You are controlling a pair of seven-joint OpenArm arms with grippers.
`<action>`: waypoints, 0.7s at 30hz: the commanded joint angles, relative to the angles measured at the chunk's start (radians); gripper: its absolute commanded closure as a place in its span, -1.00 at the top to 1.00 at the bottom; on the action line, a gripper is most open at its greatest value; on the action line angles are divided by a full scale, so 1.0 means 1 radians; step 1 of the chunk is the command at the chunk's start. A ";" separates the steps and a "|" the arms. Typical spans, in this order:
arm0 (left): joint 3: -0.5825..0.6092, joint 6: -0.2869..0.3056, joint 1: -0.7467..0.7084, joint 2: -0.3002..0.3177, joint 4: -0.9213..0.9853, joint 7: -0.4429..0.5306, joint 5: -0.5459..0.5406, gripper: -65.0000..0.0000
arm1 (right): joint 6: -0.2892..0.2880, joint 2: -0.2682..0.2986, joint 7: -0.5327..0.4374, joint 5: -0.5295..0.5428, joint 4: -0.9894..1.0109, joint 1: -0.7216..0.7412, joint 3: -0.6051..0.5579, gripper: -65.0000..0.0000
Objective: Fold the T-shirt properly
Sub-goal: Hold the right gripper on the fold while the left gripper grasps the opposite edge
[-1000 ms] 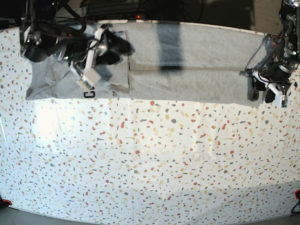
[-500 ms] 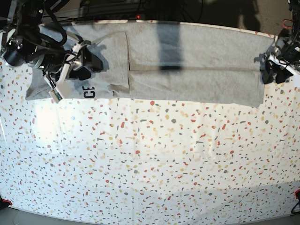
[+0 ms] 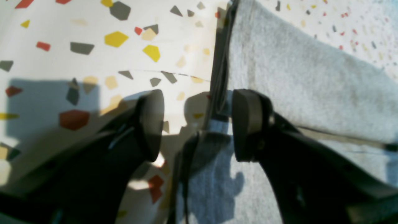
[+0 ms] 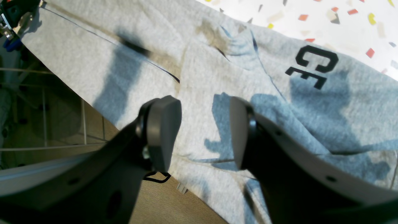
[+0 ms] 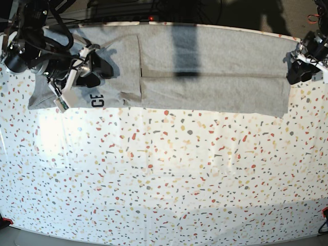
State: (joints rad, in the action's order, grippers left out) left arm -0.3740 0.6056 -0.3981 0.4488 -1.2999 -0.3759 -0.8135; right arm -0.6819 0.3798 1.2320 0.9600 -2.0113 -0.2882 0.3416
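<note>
T-shirt [image 5: 205, 72] laid out as a long folded band along the far edge of the speckled table [image 5: 164, 174], near two-thirds of the top left bare — probably room for the next folds. Long crease running down the band's middle, so likely already folded lengthwise. One end doubled over, a scrap of black lettering [image 5: 97, 101] showing near its front hem.

Right gripper [image 4: 205, 130]: above the lettered end, jaws spread, nothing between them but cloth lying below. No visible pinch; contact with fabric can't be told. Lettering sits well off to one side of the jaws in its wrist view.

Left gripper [image 3: 197, 124]: at the opposite end, jaws spread wide, straddling the shirt's edge — one finger over bare table, the other over grey fabric. Dark hem line between them, not clamped. Looks poised at the middle of that end, gripping nothing.

Judgement: both arms staged at the band's two ends, ready to grab.
</note>
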 commanded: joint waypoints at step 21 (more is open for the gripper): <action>-0.006 0.093 0.004 -0.133 0.005 0.010 -0.104 -1.00 | -0.003 0.013 -0.011 0.016 -0.018 0.005 0.006 -0.10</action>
State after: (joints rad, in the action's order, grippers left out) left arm -0.3786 0.6907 -0.3882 0.3046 -1.2884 -0.3748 -0.9085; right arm -0.6819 0.3798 1.2324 0.9596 -2.0113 -0.2886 0.3416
